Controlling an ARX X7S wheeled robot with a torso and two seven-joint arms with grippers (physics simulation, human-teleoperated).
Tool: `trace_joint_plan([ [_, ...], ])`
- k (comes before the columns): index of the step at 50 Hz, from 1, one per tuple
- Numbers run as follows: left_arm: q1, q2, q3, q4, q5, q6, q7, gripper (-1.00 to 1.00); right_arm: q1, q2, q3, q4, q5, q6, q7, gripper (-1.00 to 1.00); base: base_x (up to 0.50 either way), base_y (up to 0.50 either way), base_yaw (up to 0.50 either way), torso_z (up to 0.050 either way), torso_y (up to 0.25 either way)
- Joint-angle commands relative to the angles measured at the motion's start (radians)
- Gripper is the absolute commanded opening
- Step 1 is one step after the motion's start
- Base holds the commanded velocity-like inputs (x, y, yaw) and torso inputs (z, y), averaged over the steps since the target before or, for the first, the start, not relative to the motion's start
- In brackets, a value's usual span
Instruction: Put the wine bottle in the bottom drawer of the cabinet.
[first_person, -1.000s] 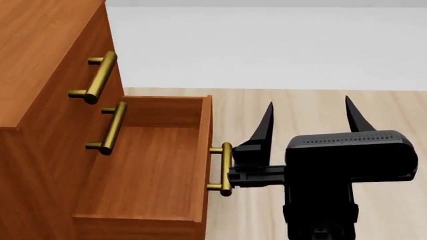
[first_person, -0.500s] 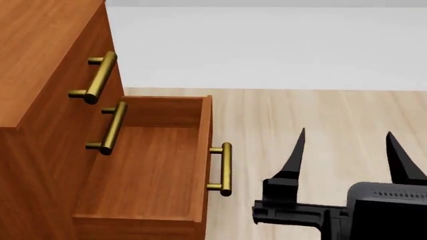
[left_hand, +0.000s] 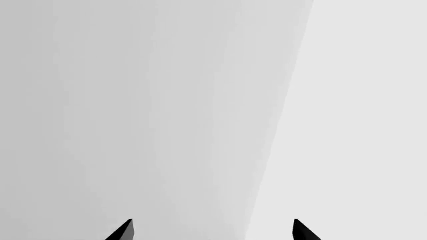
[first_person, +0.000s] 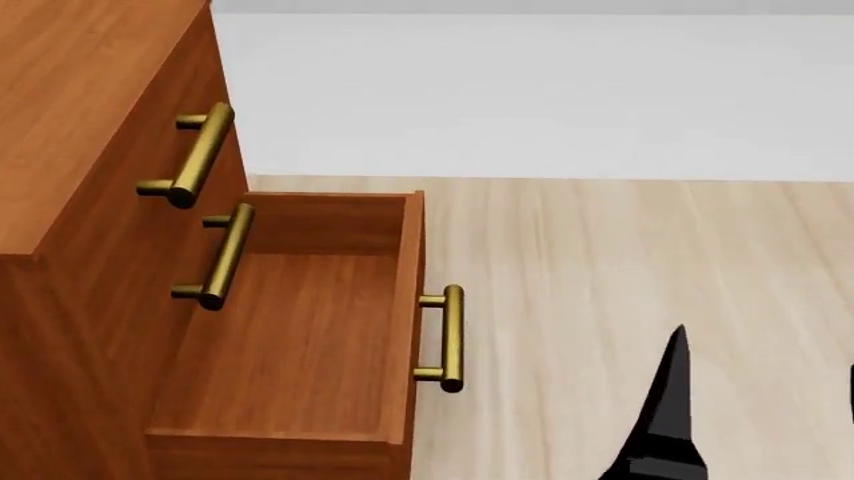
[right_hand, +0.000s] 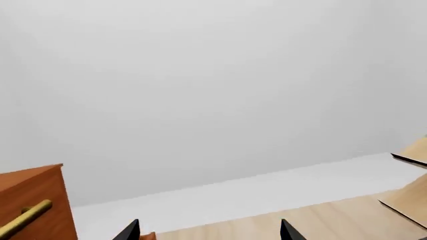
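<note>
Head view: the cabinet (first_person: 80, 150) fills the left side, its two upper drawers shut, each with a brass bar handle. The bottom drawer (first_person: 287, 330) stands pulled well out over the pale wooden floor (first_person: 601, 260), showing a bare reddish-brown interior; its own brass handle (first_person: 451, 338) is on the front panel, free of any contact. A white wall (first_person: 534, 90) closes the scene behind.

The right gripper (first_person: 761, 400) enters at the lower right corner of the head view, to the right of the drawer front and apart from its handle. One black pointed finger (first_person: 667, 410) is plainly seen; the other is only a sliver at the picture's edge, so the spread is judged mainly from the right wrist view, where the two tips (right_hand: 130, 231) stand well apart with nothing between them. That view also takes in a corner of the cabinet, the wall and pale tilted boards (right_hand: 410, 185).

Left wrist view: the left gripper (left_hand: 212, 231) faces blank grey wall, its two tips wide apart and holding nothing.

The wine bottle appears in none of the three views.
</note>
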Motion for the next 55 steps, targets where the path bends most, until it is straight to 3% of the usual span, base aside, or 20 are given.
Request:
trace_joint_plan([
  [1,0.005,0.0,0.003,-0.002,0.005,0.0,0.004,1.0,-0.239,0.225,-0.04,-0.007,0.084,-0.367,0.101,1.0,0.0,0.0,0.0,0.0,0.0],
  [14,0.005,-0.003,0.002,-0.001,-0.002,0.002,-0.008,1.0,-0.571,0.428,-0.001,-0.006,0.13,-0.742,0.087,1.0,0.0,0.0,0.0,0.0,0.0],
  [17,0.003,-0.012,0.004,0.002,-0.008,0.0,-0.022,1.0,-0.698,0.435,0.085,-0.005,0.11,-0.788,0.09,1.0,0.0,0.0,0.0,0.0,0.0],
  [20,0.002,-0.021,0.003,0.009,-0.02,-0.002,-0.04,1.0,-0.723,0.402,0.134,-0.008,0.126,-0.76,0.079,1.0,0.0,0.0,0.0,0.0,0.0],
  [23,0.001,-0.031,0.003,0.015,-0.033,-0.005,-0.06,1.0,-0.724,0.328,0.22,-0.008,0.17,-0.671,0.041,1.0,0.0,0.0,0.0,0.0,0.0],
  [29,-0.004,-0.049,0.002,0.028,-0.057,-0.007,-0.102,1.0,-0.723,0.065,0.659,-0.008,0.46,-0.302,-0.147,1.0,0.0,0.0,0.0,0.0,0.0],
  [35,-0.005,-0.063,0.008,0.037,-0.066,-0.009,-0.126,1.0,-0.703,-0.017,0.819,-0.008,0.578,-0.157,-0.185,1.0,0.0,0.0,0.0,0.0,0.0],
  [37,-0.006,-0.064,0.008,0.038,-0.069,-0.009,-0.13,1.0,-0.587,-0.08,0.91,-0.008,0.668,0.027,-0.169,1.0,0.0,0.0,0.0,0.0,0.0],
  [39,-0.007,-0.065,0.01,0.038,-0.068,-0.008,-0.131,1.0,-0.304,-0.2,1.091,-0.008,0.913,0.327,-0.035,1.0,0.0,0.0,0.0,0.0,0.0],
  [41,-0.005,-0.067,0.011,0.041,-0.06,-0.009,-0.13,1.0,-0.212,-0.241,1.143,-0.008,1.008,0.545,0.058,1.0,0.0,0.0,0.0,0.0,0.0],
  [55,-0.003,-0.061,0.012,0.032,-0.054,-0.005,-0.114,1.0,-0.228,-0.241,1.251,0.021,1.051,0.597,0.091,1.0,0.0,0.0,0.0,0.0,0.0],
])
